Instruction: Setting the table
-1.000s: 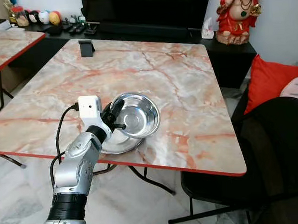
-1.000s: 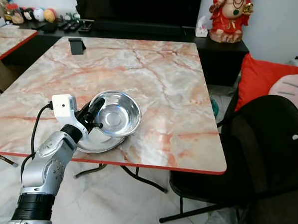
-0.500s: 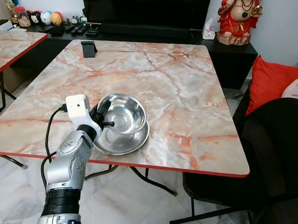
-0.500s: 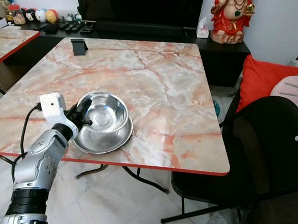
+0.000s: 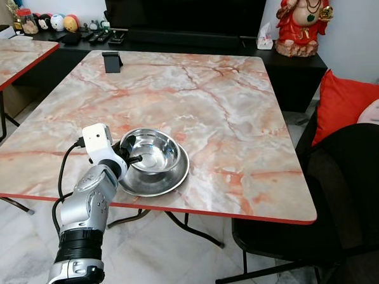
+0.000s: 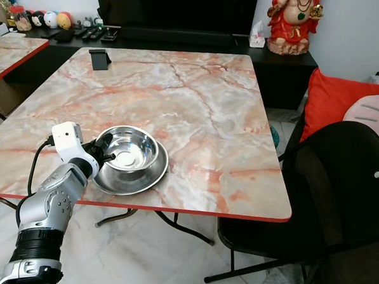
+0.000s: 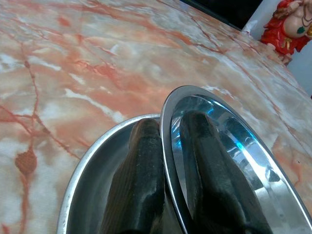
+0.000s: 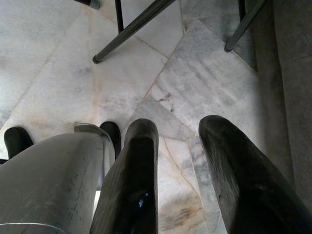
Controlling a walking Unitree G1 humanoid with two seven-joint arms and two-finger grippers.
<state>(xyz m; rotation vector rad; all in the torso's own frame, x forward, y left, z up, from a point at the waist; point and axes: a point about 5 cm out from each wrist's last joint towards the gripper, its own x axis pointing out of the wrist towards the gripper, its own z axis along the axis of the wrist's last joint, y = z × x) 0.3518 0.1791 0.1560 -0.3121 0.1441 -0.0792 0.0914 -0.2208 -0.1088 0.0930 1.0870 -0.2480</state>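
Bowl: steel bowl held just above a wider steel plate, near the front left edge of the marble desk.
Grip: left hand clamped on the bowl's near rim.
Left wrist view: one black finger outside the rim over the plate, the other inside the bowl; rim pinched thin between them.
Head views: bowl held roughly level, plate flat on the desk, its edge close to the red front trim.
Edges: plate just inside the desk's front edge; small black stand at the far left corner, well apart.
Open room: wide bare marble to the right of the plate and behind it.
Surroundings: black chair at the desk's right front corner, red cushion behind it, red figurine on the dark sideboard.
Left arm: silver forearm rising from below the desk edge, wrist bent forward over it, white camera block on top.
Right hand: hanging over the marble floor, fingers apart, gripping nothing.
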